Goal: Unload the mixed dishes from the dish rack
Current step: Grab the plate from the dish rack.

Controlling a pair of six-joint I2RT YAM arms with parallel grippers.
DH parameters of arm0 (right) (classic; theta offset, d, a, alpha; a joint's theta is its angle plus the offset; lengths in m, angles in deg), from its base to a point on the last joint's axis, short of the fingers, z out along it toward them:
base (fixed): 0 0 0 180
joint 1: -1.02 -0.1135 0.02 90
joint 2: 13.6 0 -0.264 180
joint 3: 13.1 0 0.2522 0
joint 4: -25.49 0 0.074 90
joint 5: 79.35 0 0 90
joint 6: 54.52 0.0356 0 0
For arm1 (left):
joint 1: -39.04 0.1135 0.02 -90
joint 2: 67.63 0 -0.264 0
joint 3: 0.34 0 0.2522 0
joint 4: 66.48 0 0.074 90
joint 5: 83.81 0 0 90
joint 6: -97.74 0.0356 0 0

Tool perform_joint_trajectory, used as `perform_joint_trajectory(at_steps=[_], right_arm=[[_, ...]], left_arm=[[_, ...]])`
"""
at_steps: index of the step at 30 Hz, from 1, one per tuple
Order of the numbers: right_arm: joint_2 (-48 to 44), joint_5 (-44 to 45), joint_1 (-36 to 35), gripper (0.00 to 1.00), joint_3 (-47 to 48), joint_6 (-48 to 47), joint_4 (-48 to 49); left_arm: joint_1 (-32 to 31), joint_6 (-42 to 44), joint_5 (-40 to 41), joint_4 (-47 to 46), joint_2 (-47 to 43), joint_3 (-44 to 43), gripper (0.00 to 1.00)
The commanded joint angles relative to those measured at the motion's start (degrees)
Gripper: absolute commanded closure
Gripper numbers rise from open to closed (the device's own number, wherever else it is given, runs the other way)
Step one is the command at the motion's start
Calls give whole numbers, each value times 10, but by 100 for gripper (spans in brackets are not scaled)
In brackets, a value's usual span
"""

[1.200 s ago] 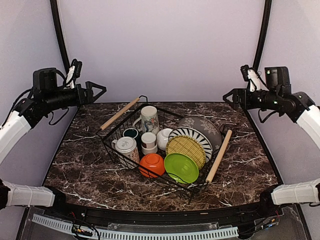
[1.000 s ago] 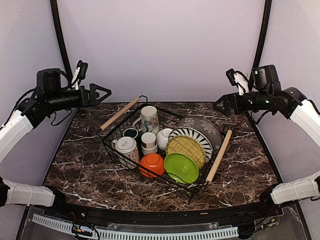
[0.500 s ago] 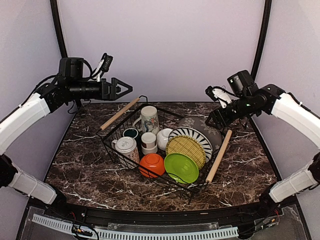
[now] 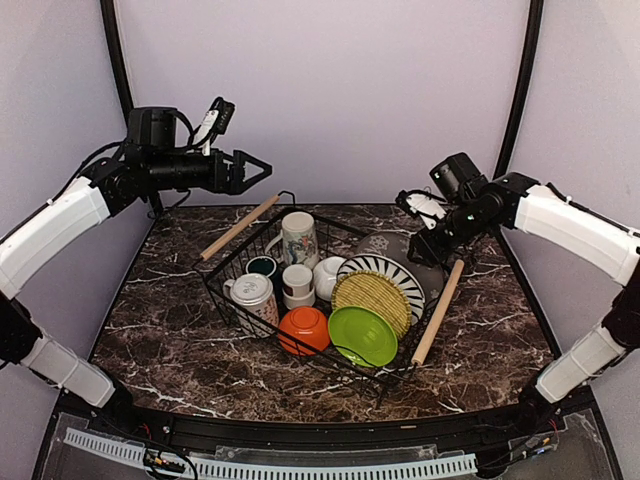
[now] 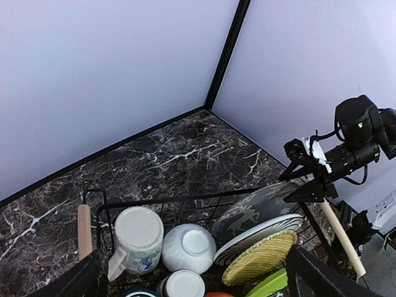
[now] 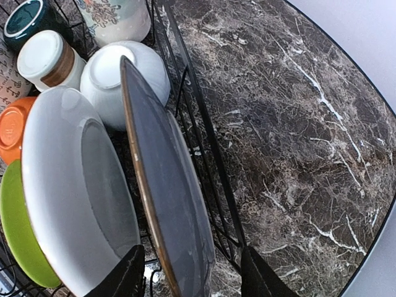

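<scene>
The dish rack (image 4: 330, 365) is seen at the middle of the marble table (image 4: 160, 330), set at an angle, with one wooden handle (image 4: 238, 228) at its far left side and the other wooden handle (image 4: 438, 312) along its right side. Four plates are stood on edge in a row at the rack's right end: lime-green plate (image 4: 362, 335) in front, then woven yellow plate (image 4: 372, 300), striped plate (image 4: 395, 275), and grey plate (image 4: 400, 248) at the back. The orange bowl (image 4: 304, 328) is placed upside down just left of the green plate. The white bowl (image 4: 328, 275), small white cup (image 4: 297, 283), dark green cup (image 4: 262, 266), tall patterned mug (image 4: 298, 238) and a second patterned mug (image 4: 252, 298) are packed in the left half. The right gripper (image 4: 420, 248) is lowered over the back right corner of the rack. In the right wrist view its fingers (image 6: 130, 275) are set half apart on either side of the grey plate's rim, and a gap is visible on each side, so nothing is clamped. The left gripper (image 4: 255, 172) is held high above the table's far left, well apart from the rack, with jaws spread wide and nothing between them.
</scene>
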Motion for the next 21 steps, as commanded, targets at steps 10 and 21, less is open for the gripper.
perform_joint_trajectory(at_steps=[10,21], right_arm=[[75,106,-48,65,38,-50,-6],[79,89,-49,88,52,-69,-6]], left_arm=[[-3,76,98,-15,-70,103,1],[-3,77,98,-11,-69,105,1]])
